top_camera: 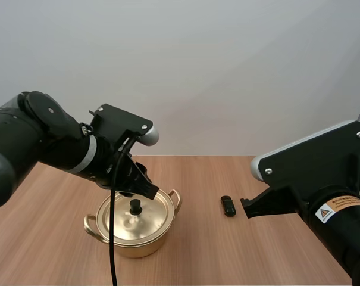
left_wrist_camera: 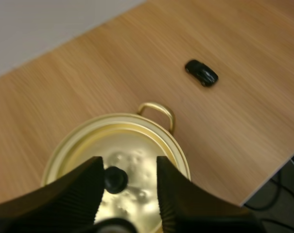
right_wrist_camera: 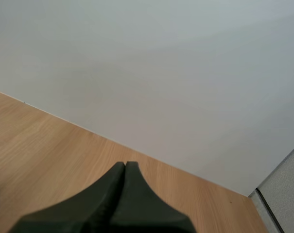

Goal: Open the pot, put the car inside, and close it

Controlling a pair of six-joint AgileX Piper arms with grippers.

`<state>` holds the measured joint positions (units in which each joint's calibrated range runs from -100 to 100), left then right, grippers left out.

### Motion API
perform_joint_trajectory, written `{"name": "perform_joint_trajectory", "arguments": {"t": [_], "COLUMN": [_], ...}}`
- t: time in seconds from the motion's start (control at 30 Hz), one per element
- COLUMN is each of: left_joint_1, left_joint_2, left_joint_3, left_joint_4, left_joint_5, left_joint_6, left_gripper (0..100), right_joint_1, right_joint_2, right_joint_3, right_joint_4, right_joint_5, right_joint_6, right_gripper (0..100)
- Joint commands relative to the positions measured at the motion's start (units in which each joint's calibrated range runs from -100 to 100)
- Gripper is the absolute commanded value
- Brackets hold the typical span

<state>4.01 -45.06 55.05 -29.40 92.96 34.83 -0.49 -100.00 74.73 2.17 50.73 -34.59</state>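
One gold pot (top_camera: pixel 135 245) stands toward the table's (top_camera: pixel 49 202) near edge. Its lid (top_camera: pixel 145 221) is partly hidden by the left gripper (left_wrist_camera: pixel 128 167), whose jaws stand apart above the single knob (left_wrist_camera: pixel 116 178). One black car (top_camera: pixel 228 206) lies mid-table. The right gripper's (right_wrist_camera: pixel 125 167) jaws are together.

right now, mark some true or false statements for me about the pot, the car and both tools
1. The lid sits on the pot. True.
2. The car is inside the pot. False: it lies on the table, apart from the pot.
3. The left tool is open above the lid's knob. True.
4. The right tool holds the car. False: it is shut on nothing, its fingers together as one wedge.
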Motion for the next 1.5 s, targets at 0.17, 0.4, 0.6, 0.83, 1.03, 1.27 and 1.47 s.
{"name": "perform_joint_trajectory", "arguments": {"t": [0.17, 0.4, 0.6, 0.83, 1.03, 1.27, 1.47], "left_joint_1": [0.03, 0.03, 0.03, 0.03, 0.03, 0.03, 0.03], "left_joint_2": [8.2, 8.49, 14.03, 19.87, 21.49, 21.49, 18.58], "left_joint_3": [-0.05, -0.05, -0.05, -0.05, -0.05, -0.05, -3.77], "left_joint_4": [0.02, 0.54, 2.81, 3.33, 4.41, 4.51, 0.41], "left_joint_5": [-3.26, -9.78, -10.01, -9.25, -12.75, -13.64, -5.31], "left_joint_6": [-0.76, -1.19, -1.89, -1.79, -1.79, -0.44, -0.19], "left_gripper": [95, 95, 95, 89, 51, 0, 0], "right_joint_1": [-0.08, -0.36, -0.79, -0.77, -0.77, -0.77, -0.77], "right_joint_2": [0.0, 0.0, 0.0, 0.0, 0.0, 0.0, 0.0], "right_joint_3": [-0.04, -0.04, -0.04, -0.04, -0.04, -0.04, -0.04], "right_joint_4": [0.11, 0.58, 0.69, 0.69, 0.69, 0.69, 3.22], "right_joint_5": [0.15, 0.15, 0.31, 0.48, 0.69, 0.85, 0.82], "right_joint_6": [0.07, 0.07, 0.07, 0.07, 0.07, 0.07, -0.55], "right_gripper": [0, 0, 0, 0, 0, 0, 0]}}
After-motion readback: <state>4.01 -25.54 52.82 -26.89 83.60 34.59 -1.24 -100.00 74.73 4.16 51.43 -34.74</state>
